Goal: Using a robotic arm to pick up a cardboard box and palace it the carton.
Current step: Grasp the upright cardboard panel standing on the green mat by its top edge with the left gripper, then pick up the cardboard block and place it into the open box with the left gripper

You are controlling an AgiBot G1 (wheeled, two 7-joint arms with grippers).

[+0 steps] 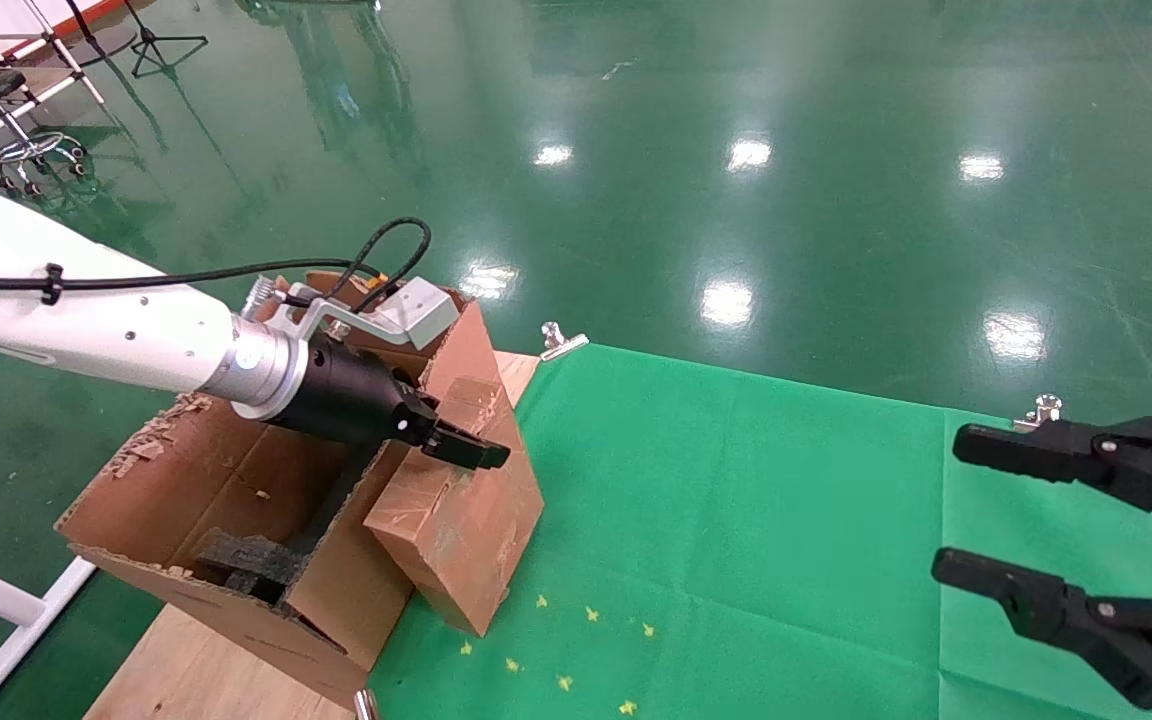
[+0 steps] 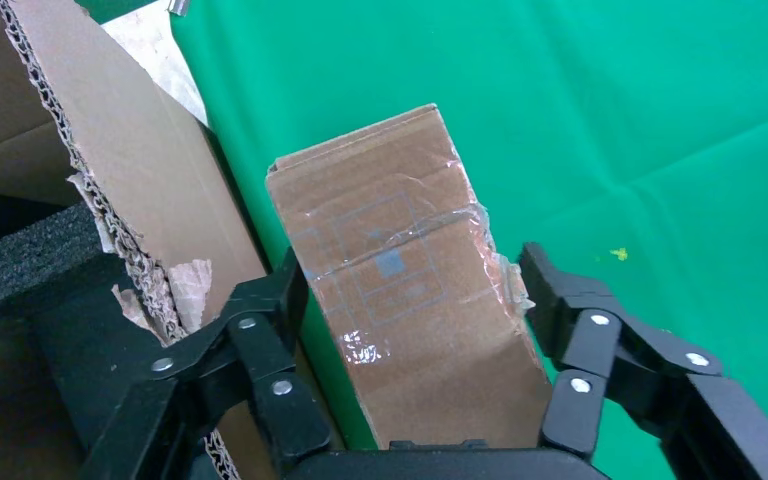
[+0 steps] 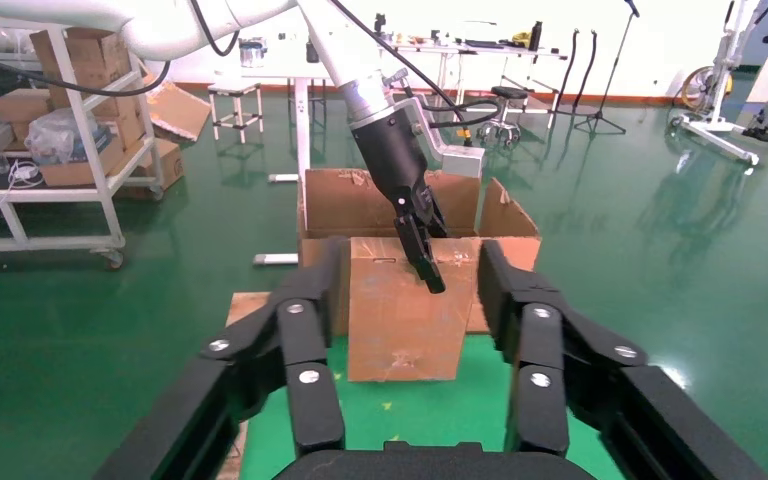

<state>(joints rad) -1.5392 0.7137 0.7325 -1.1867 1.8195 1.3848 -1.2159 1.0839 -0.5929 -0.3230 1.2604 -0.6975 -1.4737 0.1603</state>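
Left pincer, black two-finger linkage type, was over the top of the small closed brown cardboard box, centre-left of the head view. Left wrist view showed its fingers spread either side of the box, apparently just clear of its side faces, so spread apart and not yet clamped. My read: straddling to take the box across its narrow width before closing.

The box stood on the green-covered bench, upright, just clear of the right wall of the large brown corrugated carton with ragged flaps. It was still outside the carton. Black foam pieces sat in the carton's bottom, so the drop space looked tight.

White left arm with silver wrist came in from the left edge of the frame, reaching across over the carton's open top, wrist angled steeply down toward the box.

Right pincer, all black, sat parked at the right edge of the head view over the green bench, fingers partly apart, holding nothing.
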